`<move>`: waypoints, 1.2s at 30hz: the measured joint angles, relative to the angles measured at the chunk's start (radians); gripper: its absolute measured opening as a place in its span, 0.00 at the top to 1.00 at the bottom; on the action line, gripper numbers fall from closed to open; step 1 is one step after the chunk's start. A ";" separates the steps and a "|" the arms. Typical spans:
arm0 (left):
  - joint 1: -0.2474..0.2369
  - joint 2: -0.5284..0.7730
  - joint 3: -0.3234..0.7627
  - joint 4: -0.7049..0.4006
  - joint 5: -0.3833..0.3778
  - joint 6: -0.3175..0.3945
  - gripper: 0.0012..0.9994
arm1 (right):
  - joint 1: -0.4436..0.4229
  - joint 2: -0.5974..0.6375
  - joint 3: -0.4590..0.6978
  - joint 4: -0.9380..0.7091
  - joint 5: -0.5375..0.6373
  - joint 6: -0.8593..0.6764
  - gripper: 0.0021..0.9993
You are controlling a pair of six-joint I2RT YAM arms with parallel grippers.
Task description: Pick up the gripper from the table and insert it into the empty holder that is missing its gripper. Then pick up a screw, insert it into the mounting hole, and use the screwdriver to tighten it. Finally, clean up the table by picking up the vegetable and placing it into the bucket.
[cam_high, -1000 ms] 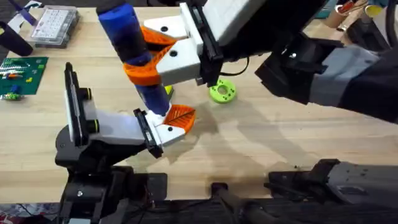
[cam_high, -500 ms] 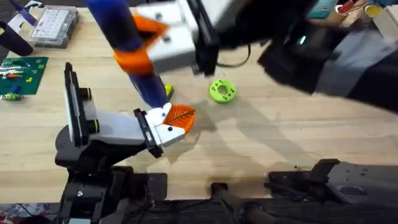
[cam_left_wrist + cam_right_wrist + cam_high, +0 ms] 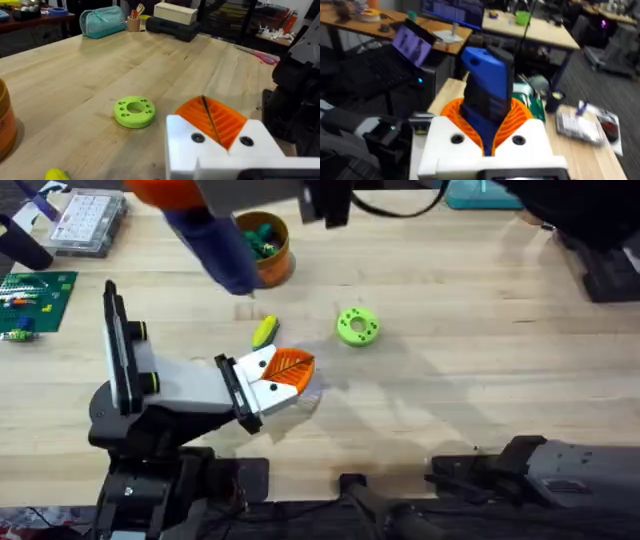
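Near left, the holder carried the gripper; left gripper was clenched, empty. Beyond lay the vegetable, then the bucket. Farthest, the right gripper grasped the screwdriver.
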 joint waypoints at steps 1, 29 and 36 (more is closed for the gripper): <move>0.000 0.000 0.000 0.000 0.000 0.000 0.99 | -0.001 0.000 0.000 -0.032 0.017 -0.016 0.95; 0.000 0.000 0.000 0.000 0.000 0.000 0.99 | -0.129 0.000 0.001 -0.992 1.179 -0.458 0.95; 0.000 0.000 0.000 0.000 -0.002 0.000 0.99 | -0.255 0.003 -0.004 -1.002 1.218 -0.506 0.95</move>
